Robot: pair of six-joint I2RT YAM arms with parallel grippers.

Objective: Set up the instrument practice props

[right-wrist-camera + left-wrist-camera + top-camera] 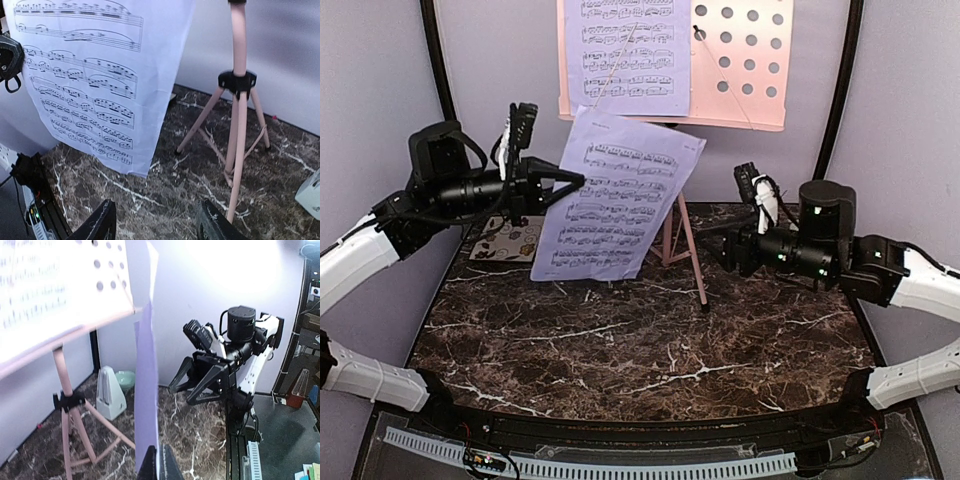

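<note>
L tool (pixel 154 463) clamped on lavender page (pixel 615 195), R tool (pixel 157 216) part open, empty.

Glossy, seemingly marble table (pixel 620 340); paper page (pixel 620 200)

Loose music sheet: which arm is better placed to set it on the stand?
Left. The left gripper is shut on the loose sheet, holding it up in front of the pink stand. The right gripper is open and empty.

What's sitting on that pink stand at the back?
One lavender sheet-music page leans on the left half of the pink stand; its right half is bare, holes showing. The second page, held in front, hides part of its ledge and pole.
</note>
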